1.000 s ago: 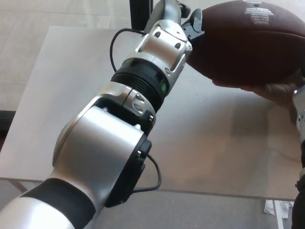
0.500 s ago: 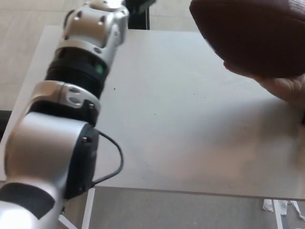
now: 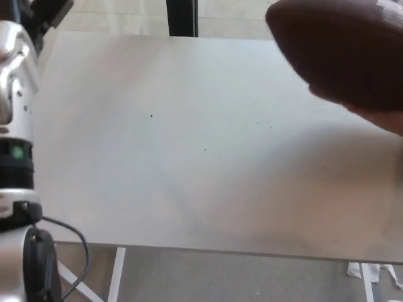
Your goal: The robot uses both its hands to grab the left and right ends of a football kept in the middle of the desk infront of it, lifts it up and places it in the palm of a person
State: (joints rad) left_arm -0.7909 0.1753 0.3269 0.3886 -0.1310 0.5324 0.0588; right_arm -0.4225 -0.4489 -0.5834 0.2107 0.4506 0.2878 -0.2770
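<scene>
The brown football [image 3: 343, 53] is up at the top right, above the desk, resting on a person's hand [image 3: 381, 118] that shows under its lower edge. My left forearm [image 3: 16, 126] runs up the picture's left edge, well away from the ball. Only a part of my left hand [image 3: 47, 12] shows in the top left corner, cut off by the frame. My right hand is out of sight.
The white desk [image 3: 189, 157] fills most of the view, its near edge running along the bottom. A black post [image 3: 182, 17] stands behind its far edge. A desk leg [image 3: 116, 277] and paper scraps [image 3: 368, 274] show on the floor below.
My left arm has swung away from the football's left end, out to the picture's left edge. The ball stays on the person's hand, a little further right.
</scene>
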